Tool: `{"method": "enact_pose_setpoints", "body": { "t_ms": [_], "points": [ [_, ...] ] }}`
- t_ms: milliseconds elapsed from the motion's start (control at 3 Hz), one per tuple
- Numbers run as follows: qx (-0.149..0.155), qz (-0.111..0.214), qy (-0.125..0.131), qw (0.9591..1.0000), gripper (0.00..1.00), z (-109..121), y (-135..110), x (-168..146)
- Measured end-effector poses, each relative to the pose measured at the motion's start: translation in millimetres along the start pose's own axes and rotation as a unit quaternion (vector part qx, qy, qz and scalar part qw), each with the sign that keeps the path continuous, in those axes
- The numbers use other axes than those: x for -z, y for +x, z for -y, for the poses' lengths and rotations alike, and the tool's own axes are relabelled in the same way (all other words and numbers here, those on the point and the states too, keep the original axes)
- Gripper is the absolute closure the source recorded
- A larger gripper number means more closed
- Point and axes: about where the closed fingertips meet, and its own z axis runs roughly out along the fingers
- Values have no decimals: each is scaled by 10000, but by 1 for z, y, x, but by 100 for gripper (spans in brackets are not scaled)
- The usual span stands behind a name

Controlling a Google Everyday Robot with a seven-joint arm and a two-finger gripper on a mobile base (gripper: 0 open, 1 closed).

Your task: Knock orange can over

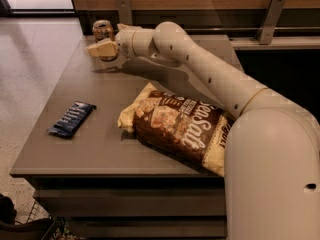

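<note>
The orange can (103, 32) stands upright at the far left corner of the grey table (105, 144). It has a copper body and a silver top. My gripper (98, 49) is at the can's near side, low against its body and covering its lower part. It looks in contact with the can, but I cannot tell for sure. My white arm (200, 64) reaches in from the right, across the back of the table.
A large brown chip bag (180, 126) lies in the middle right of the table. A dark blue snack packet (72, 118) lies near the left edge. Metal brackets (124, 9) and a wooden wall stand behind the can. Tiled floor is to the left.
</note>
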Motion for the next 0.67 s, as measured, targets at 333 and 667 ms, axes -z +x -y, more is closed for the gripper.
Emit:
{"method": "enact_pose_setpoints", "body": {
  "t_ms": [333, 667],
  "points": [
    [-18, 17, -18, 10000, 35, -3, 1, -4],
    [-19, 14, -40, 10000, 59, -5, 1, -6]
  ]
}}
